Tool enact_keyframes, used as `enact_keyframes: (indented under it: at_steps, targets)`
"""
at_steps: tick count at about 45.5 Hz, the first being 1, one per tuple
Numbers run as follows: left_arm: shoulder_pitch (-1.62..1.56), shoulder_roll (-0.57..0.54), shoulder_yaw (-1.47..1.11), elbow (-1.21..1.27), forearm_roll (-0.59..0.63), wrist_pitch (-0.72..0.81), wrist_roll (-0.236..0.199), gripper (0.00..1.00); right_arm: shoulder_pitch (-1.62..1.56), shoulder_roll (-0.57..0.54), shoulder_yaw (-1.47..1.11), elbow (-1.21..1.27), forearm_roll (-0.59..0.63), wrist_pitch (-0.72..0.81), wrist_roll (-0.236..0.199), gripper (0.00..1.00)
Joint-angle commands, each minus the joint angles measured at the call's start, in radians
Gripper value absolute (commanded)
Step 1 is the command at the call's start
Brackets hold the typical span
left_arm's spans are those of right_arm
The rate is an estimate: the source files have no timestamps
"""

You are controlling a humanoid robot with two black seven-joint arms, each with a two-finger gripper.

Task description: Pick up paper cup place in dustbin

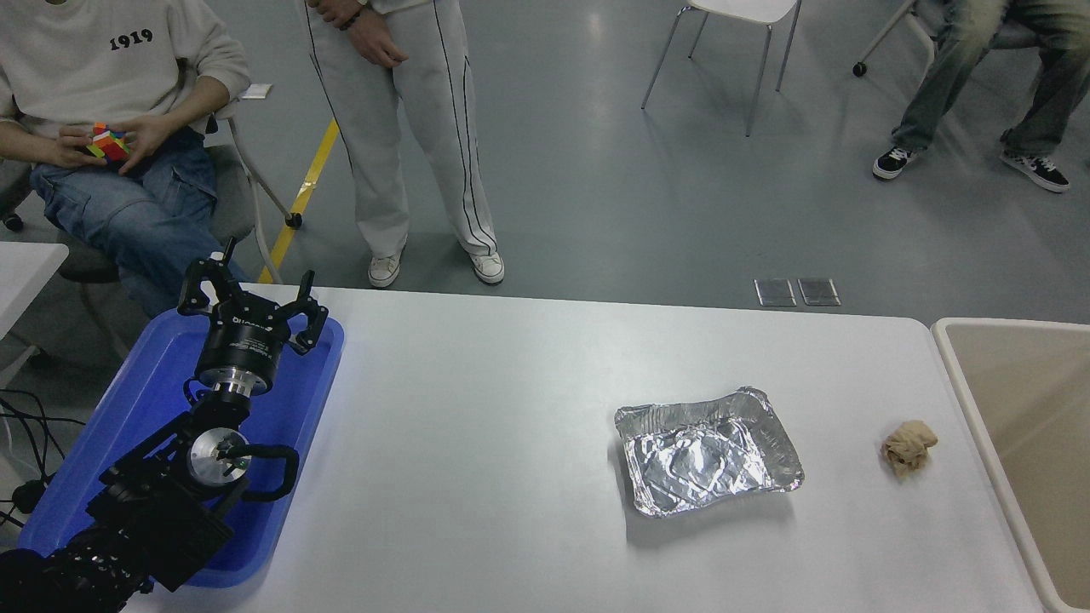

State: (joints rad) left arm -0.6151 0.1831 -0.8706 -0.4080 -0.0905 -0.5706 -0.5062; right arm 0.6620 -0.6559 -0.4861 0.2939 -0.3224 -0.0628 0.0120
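Observation:
The paper cup is out of view; nothing like it shows on the table or in the visible part of the bin. The dustbin [1013, 324], a large beige bin with a pale rounded rim, stands against the table's right end and is cut off by the picture's right edge. My left gripper [255, 289] stays parked at the lower left above a blue tray [145, 400], its fingers spread open and holding nothing. My right arm does not appear in the picture.
A crumpled silver foil tray [707, 451] lies right of the table's middle. A tan paper ball [908, 446] sits between it and the bin. At the far side one person stands and another sits turning a coloured cube [106, 143].

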Motion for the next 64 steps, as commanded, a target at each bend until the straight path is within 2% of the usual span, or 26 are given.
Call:
enact_keyframes:
  at_steps: [1,10,18,27,34,47,64]
  targets:
    - [0.000,-0.001,-0.001,0.000,0.000,0.000,0.000,1.00,0.091,-0.129,0.003,0.261,-0.012,0.001,0.000,0.99]
    - [0.000,-0.001,0.001,0.000,0.000,0.000,0.000,1.00,0.221,-0.212,-0.113,0.477,-0.056,0.005,0.000,1.00]
    - [0.000,0.001,0.001,0.000,0.000,0.000,0.000,1.00,0.487,-0.244,-0.400,0.678,-0.060,0.073,0.000,1.00]
    - [0.000,-0.001,0.001,0.000,0.000,0.000,0.000,1.00,0.774,-0.238,-0.627,0.792,-0.058,0.247,0.000,1.00]
    - [0.000,-0.001,0.001,0.000,0.000,0.000,0.000,1.00,0.866,-0.238,-0.655,0.801,-0.058,0.392,0.000,1.00]
    - [0.000,-0.001,0.001,0.000,0.000,0.000,0.000,1.00,0.959,-0.199,-0.667,0.844,-0.060,0.549,0.000,1.00]
    - [0.000,-0.001,0.001,0.000,0.000,0.000,0.000,1.00,1.166,-0.021,-0.796,0.864,-0.060,0.808,0.000,1.00]
